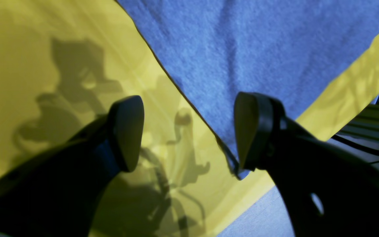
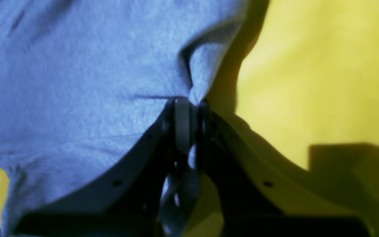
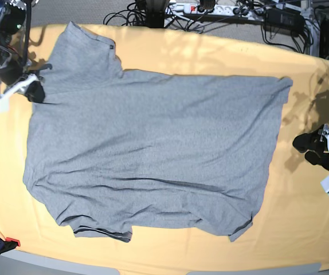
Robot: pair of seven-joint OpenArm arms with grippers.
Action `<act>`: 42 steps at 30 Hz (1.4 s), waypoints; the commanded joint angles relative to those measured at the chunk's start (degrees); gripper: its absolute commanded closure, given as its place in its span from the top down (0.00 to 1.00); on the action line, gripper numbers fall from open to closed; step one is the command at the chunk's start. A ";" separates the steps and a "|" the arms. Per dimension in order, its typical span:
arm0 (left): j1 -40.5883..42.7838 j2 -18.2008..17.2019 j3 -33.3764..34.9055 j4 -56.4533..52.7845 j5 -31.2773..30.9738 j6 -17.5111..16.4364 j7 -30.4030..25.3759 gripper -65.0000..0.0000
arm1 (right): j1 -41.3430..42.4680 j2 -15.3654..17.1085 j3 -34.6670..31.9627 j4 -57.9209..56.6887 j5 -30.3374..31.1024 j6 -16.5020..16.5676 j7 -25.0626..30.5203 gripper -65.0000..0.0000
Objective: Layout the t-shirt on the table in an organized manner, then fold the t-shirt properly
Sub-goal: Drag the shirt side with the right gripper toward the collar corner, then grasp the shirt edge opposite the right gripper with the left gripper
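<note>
In the base view the t-shirt (image 3: 153, 149), soft, light and limp, lies spread mid-frame on the table (image 3: 302, 229); best taken at hems or corners. At upper left the right gripper (image 2: 191, 102) pinches its edge. At right the left gripper (image 1: 189, 131) gapes wide, empty. Long axis runs left-right, collar upper left.

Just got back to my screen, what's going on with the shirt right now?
The t-shirt lies spread nearly flat on the table, plain side up. The right end effector is pinched shut on the shirt's edge, at the left of the base view. The left end effector hangs open over bare table beyond the opposite edge, holding nothing. No fold is made yet.
</note>
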 commanded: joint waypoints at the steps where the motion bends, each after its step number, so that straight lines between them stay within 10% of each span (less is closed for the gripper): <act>1: -1.44 -1.57 -0.76 0.57 -1.18 0.09 -0.63 0.67 | -0.57 0.85 0.63 1.86 -0.57 -0.59 0.79 0.00; 15: -1.42 -1.57 -0.76 0.57 -1.29 0.09 -0.61 0.67 | -4.48 0.83 1.07 9.49 -19.91 -14.95 0.68 0.00; 21: -1.42 -1.57 -0.76 0.57 -1.29 0.55 -0.37 0.67 | -4.46 0.83 1.05 9.49 -13.35 -10.27 -1.81 0.04; 26: -1.44 -1.55 -0.76 0.57 -1.95 1.38 0.24 0.67 | -4.28 0.85 1.07 9.73 -5.64 -5.92 -1.99 0.58; 42: 11.34 0.59 -8.83 0.55 -5.89 1.38 3.51 0.67 | -7.61 1.16 14.19 19.37 -4.72 -7.82 -0.76 0.58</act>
